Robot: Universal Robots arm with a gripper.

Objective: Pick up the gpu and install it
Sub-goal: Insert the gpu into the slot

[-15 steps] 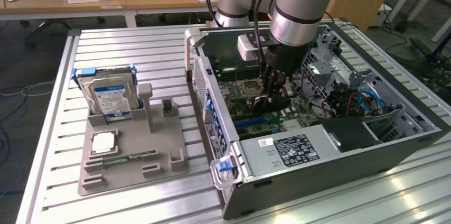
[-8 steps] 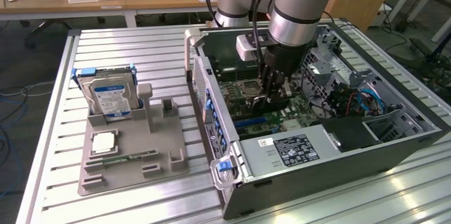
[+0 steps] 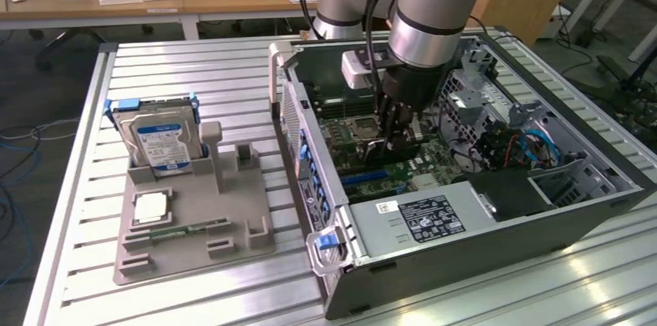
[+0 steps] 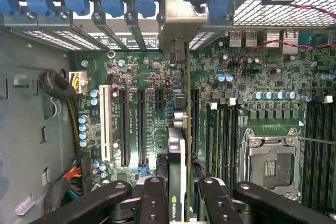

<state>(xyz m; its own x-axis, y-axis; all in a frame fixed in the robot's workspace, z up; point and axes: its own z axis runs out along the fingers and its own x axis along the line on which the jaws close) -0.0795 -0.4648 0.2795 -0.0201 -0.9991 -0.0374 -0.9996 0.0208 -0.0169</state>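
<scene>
My jaws are clenched on the gpu [image 4: 176, 171]. In the wrist view the gripper [image 4: 181, 205] has one black finger [image 4: 152, 200] on each side of the card, which I see edge-on with a green logo patch showing between them. The card stands upright on its long edge over the motherboard [image 4: 152, 72], running in line with the black expansion slots [image 4: 142, 124] and just beside the row of memory slots [image 4: 220, 140]. Its silver bracket [image 4: 178, 24] sits at the far end, up against the rear wall of the case among the blue clips [image 4: 113, 1]. I cannot tell whether the card's lower edge is fully down in its slot.

Further out on the board, a white slot [image 4: 105, 121] lies on one side of the card and the open processor socket [image 4: 270, 161] on the other.

In the exterior view the gripper [image 3: 398, 138] reaches straight down into the open computer case [image 3: 462, 264], which lies on its side on the slatted metal table [image 3: 185, 64]. A labelled power supply [image 3: 431, 218] sits near the case's front edge. Towards the exterior view's left, well apart from the case, a grey parts holder [image 3: 246, 241] carries an upright hard drive [image 3: 159, 141] with a blue-white label, a square chip [image 3: 151, 207] and a slim green memory stick [image 3: 185, 230]
</scene>
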